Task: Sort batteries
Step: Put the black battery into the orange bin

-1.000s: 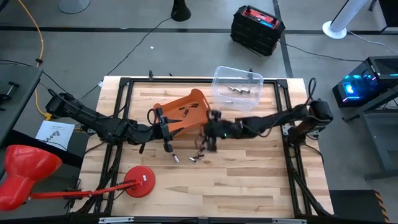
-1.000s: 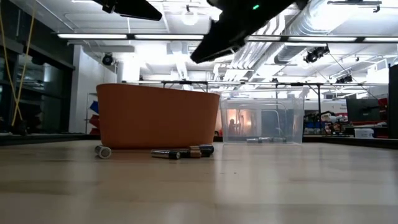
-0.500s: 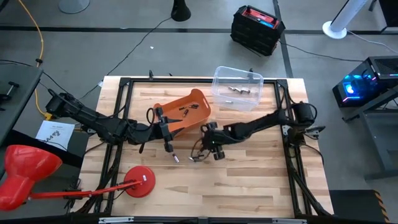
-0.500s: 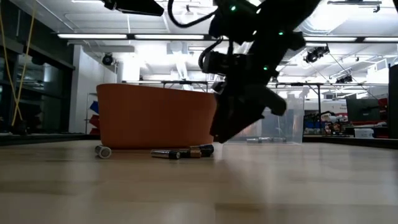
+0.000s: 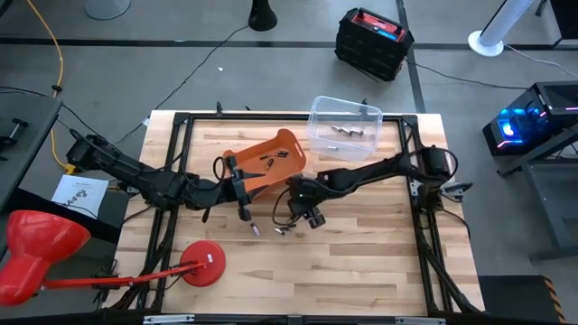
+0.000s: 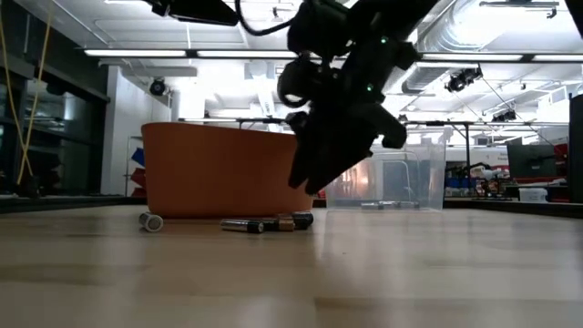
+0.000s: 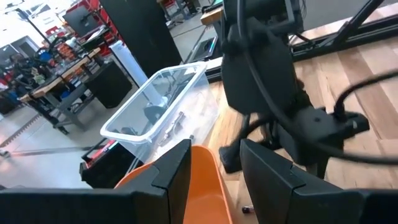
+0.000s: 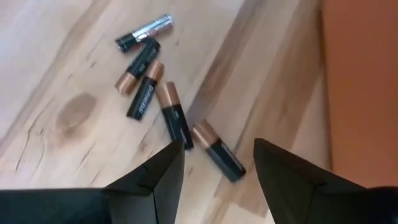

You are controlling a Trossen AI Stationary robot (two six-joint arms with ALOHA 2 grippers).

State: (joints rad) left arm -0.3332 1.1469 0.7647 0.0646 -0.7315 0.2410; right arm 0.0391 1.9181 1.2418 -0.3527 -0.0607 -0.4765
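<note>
Several loose batteries [image 8: 142, 93] lie on the wooden table just in front of the orange bin [image 5: 268, 165]; the low view shows them as a short row [image 6: 269, 223], with one more [image 6: 151, 221] off to the side. My right gripper [image 8: 214, 180] hangs open a little above them, slanting down, and also shows in the high view [image 5: 305, 213] and the low view [image 6: 310, 178]. My left gripper [image 5: 237, 185] is part open high above the orange bin, which holds a few batteries [image 5: 271, 161]. A clear bin [image 5: 344, 126] farther back holds more. My left gripper has nothing between its two fingers. The fingers come nearly level from the table's left. In the low view the bin's bottom [image 6: 228, 211] reaches the table.
A red stand with a round foot [image 5: 203, 264] sits at the near left of the table. A black frame [image 5: 176, 126] runs along the table's edges. Bare wood lies in front of and to the right of the batteries.
My right gripper has come down from above toward the loose batteries, tipping its fingers further downward and rolling about its own line. It has stayed open. The batteries and bins have not moved.
</note>
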